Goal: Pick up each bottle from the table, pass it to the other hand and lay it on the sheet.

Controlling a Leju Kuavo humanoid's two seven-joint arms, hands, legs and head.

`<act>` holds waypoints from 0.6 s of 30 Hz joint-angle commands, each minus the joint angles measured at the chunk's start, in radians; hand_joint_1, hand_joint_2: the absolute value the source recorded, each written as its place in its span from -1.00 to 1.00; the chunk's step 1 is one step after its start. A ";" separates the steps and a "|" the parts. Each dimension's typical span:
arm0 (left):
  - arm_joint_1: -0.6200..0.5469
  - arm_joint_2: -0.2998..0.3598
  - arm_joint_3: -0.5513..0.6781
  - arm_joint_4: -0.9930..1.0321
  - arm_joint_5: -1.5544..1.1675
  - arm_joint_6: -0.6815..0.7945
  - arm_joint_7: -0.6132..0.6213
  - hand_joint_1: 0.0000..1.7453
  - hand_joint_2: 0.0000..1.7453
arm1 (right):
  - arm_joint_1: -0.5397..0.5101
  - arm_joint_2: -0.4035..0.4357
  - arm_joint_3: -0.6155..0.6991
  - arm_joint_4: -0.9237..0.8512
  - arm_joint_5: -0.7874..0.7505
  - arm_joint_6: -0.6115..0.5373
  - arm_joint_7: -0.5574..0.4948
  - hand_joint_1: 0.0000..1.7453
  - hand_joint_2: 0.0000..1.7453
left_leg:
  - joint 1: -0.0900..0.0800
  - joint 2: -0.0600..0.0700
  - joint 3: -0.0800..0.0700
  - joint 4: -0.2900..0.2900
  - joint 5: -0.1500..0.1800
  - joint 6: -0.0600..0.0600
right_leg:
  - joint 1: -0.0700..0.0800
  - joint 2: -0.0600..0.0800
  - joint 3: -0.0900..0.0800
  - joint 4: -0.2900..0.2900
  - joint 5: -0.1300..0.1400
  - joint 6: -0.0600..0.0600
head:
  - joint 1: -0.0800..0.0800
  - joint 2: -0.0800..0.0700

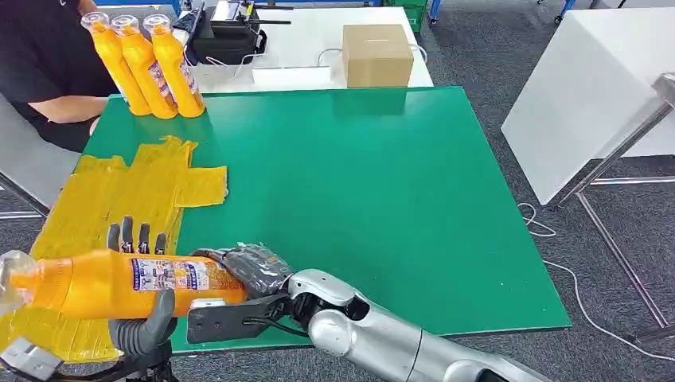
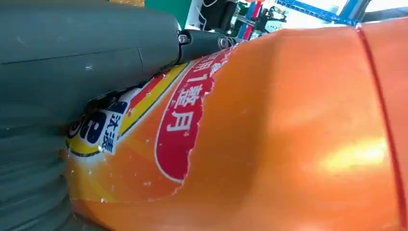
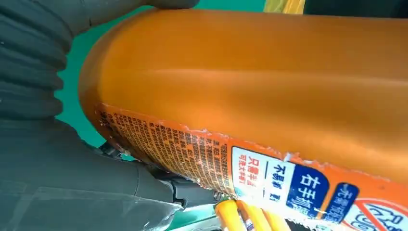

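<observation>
4 orange bottles (image 1: 119, 282), 3 of them standing; 1 yellow sheet (image 1: 119, 191); 1 cardboard box (image 1: 377, 54).

A green-topped counter (image 1: 382, 199) spreads ahead of the right robot hand (image 1: 251, 270) and off to its right. Beyond its far edge stands a white table (image 1: 318, 36) carrying a brown cardboard box (image 1: 376, 54) and a black device (image 1: 225, 36) with cables. Grey carpet floor (image 1: 485, 72) surrounds the furniture. Far to the right of the robot hand, a white panel (image 1: 585, 95) leans on a metal frame (image 1: 617, 171), with a white cable (image 1: 557, 255) trailing across the carpet below. A person in a black top (image 1: 44, 64) sits at the far left corner. The lighting is even and bright.
</observation>
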 commanded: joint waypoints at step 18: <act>-0.049 0.014 0.045 0.052 0.008 0.021 -0.008 1.00 1.00 | 0.012 -0.094 0.088 -0.033 -0.017 -0.017 -0.012 1.00 1.00 | 0.000 -0.002 0.003 -0.001 0.000 -0.001 | 0.000 -0.003 0.003 -0.001 -0.001 0.000 | 0.000 0.000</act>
